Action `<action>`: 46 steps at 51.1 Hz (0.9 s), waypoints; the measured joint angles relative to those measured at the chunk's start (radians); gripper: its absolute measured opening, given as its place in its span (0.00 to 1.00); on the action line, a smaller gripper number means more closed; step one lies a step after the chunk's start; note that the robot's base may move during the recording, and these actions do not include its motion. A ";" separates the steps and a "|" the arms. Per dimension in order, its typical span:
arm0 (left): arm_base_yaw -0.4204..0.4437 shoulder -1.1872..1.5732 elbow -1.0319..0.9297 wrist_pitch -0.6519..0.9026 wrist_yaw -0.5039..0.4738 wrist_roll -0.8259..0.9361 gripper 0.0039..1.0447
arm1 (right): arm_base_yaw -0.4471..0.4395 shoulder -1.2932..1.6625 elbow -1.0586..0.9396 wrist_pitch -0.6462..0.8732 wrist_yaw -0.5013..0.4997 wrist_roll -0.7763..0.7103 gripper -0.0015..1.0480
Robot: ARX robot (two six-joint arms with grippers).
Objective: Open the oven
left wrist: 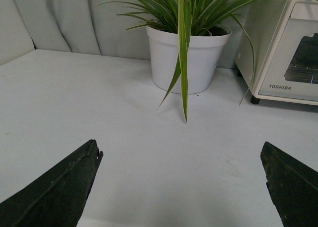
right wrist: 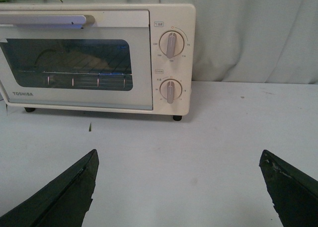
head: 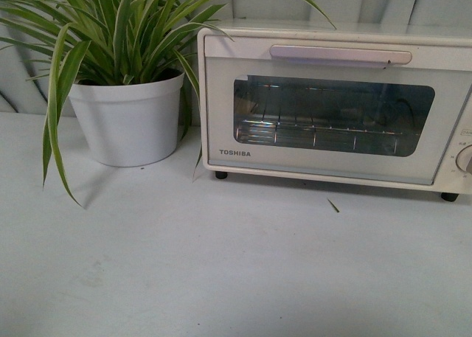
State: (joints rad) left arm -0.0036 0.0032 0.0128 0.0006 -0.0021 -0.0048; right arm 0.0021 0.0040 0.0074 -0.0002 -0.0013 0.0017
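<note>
The cream-white TOSHIBA oven (head: 221,123) stands at the back right of the table, door shut. Its long bar handle (head: 339,54) runs along the door's top, above the glass window (head: 332,114) with the wire rack behind it. The right wrist view shows the oven (right wrist: 141,93), its handle (right wrist: 42,20) and two knobs (right wrist: 170,43). The left wrist view shows only the oven's left corner (left wrist: 278,63). My left gripper (left wrist: 181,152) is open and empty over bare table, well short of the plant. My right gripper (right wrist: 179,157) is open and empty, in front of the oven. Neither arm shows in the front view.
A white pot (head: 127,119) with a long-leaved green plant (head: 110,27) stands left of the oven, its leaves hanging over the table and near the oven's left edge; it also shows in the left wrist view (left wrist: 189,63). A small leaf scrap (head: 333,205) lies before the oven. Grey curtain behind.
</note>
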 joint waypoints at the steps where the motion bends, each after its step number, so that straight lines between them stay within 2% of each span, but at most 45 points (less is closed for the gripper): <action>1: 0.000 0.000 0.000 0.000 0.000 0.000 0.94 | 0.000 0.000 0.000 0.000 0.000 0.000 0.91; 25: 0.000 0.001 0.000 -0.002 -0.002 -0.001 0.94 | 0.000 0.000 0.000 0.000 0.000 0.000 0.91; 28: -0.009 0.067 0.042 -0.122 -0.009 -0.124 0.94 | 0.000 0.000 0.000 0.000 0.000 0.000 0.91; 31: -0.025 0.167 0.058 -0.155 0.005 -0.281 0.94 | 0.000 0.000 0.000 0.000 0.000 0.000 0.91; 33: -0.054 0.235 0.065 -0.137 0.015 -0.391 0.94 | 0.000 0.000 0.000 0.000 0.000 0.000 0.91; 39: -0.142 0.383 0.100 -0.059 0.004 -0.554 0.94 | 0.000 0.000 0.000 0.000 0.000 0.000 0.91; 41: -0.210 0.503 0.135 0.017 -0.021 -0.625 0.94 | 0.000 0.000 0.000 0.000 0.000 0.000 0.91; 46: -0.302 0.705 0.192 0.141 -0.024 -0.726 0.94 | 0.000 0.000 0.000 0.000 0.000 0.000 0.91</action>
State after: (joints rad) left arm -0.3054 0.7082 0.2050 0.1413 -0.0261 -0.7307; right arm 0.0021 0.0040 0.0074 -0.0002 -0.0013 0.0017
